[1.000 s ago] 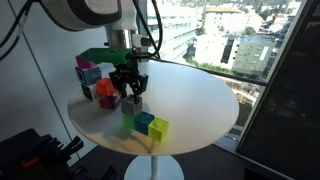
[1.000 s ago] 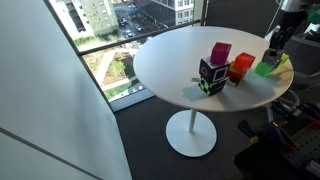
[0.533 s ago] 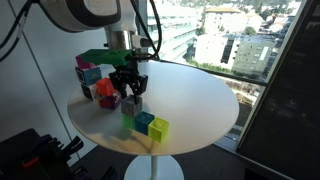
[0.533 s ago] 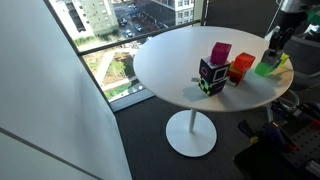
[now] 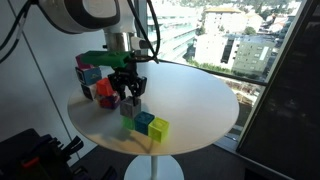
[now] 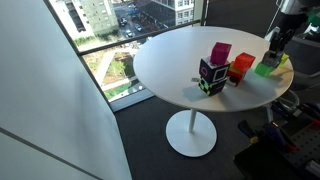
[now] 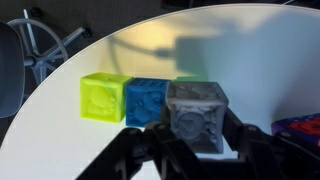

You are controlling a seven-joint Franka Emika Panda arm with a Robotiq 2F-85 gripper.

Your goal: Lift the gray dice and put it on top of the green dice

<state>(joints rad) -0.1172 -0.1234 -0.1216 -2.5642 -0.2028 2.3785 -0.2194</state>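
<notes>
High-rise windows and a city far below frame the round white bench [image 5: 195, 95] where I am working the arm from a distance. My jaws are clenched on the gray dice [image 7: 195, 112]. They pinch it by two opposite sides and hold it clear of the bench top, low over a row of small cubes.

The green dice [image 6: 266, 68] sits under and just beyond it. In the wrist view only a sliver of green shows behind the gray one. A blue cube [image 7: 147, 100] and a yellow cube [image 7: 103, 97] stand side by side next to it, and the whole row lies close to the bench edge. Farther along that side are a red block [image 6: 240, 67], a purple block [image 6: 220, 52] and a dark patterned block [image 6: 210, 76].

The risk, as I judge it, is a blind release. The gray dice hides its own target, so an off-centre drop could catch the green dice's rim, tumble onto the blue cube or roll off the nearby edge. Pressing down too hard could push the green dice out of line.

Against the pictures from a second ago, almost nothing differs. The arm hangs over the same spot and no cube has shifted.
</notes>
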